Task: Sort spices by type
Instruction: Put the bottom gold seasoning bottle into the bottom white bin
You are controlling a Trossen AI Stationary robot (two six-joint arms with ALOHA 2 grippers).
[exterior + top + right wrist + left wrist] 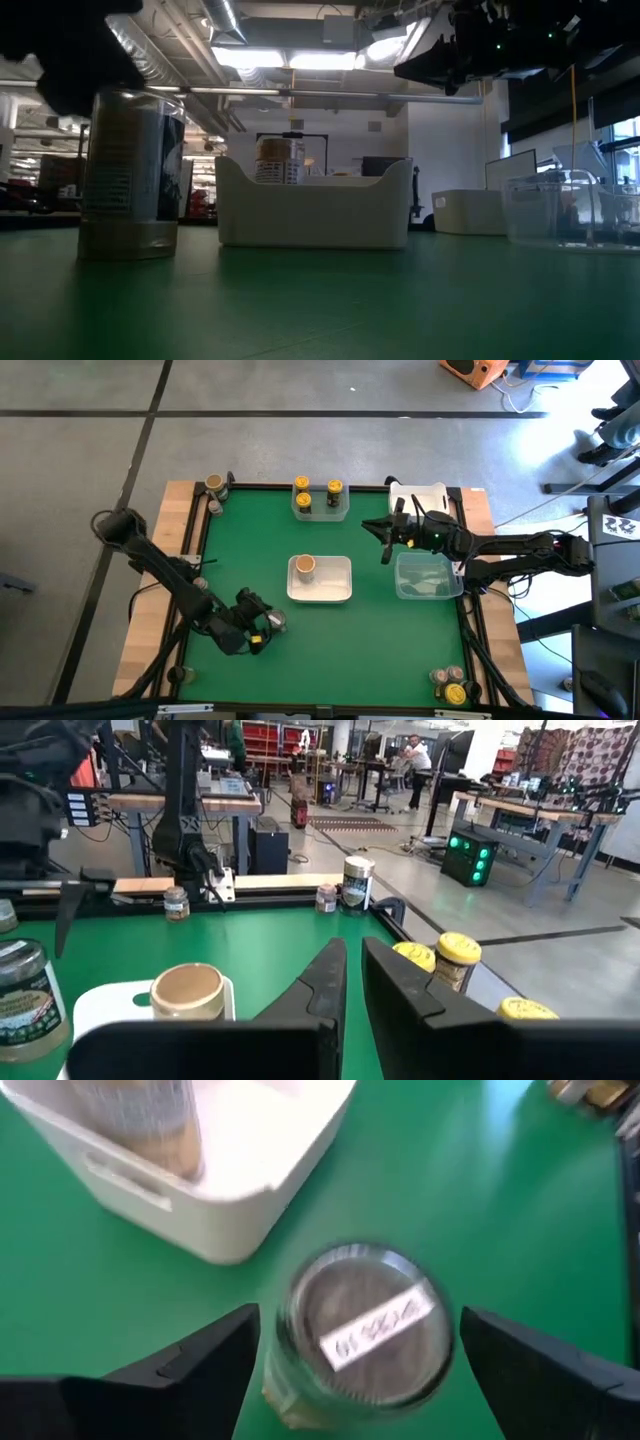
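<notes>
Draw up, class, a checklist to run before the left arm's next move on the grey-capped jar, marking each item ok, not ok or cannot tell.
1. Left gripper open: ok.
2. Small glass jar with grey cap between its fingers: ok.
3. Jar upright on the green table: ok.
4. White rectangular tub has spare room beside its tan-capped jar: ok.
5. Right gripper shut, away over the clear tub side: ok.
6. Jar's spice type: cannot tell.
</notes>
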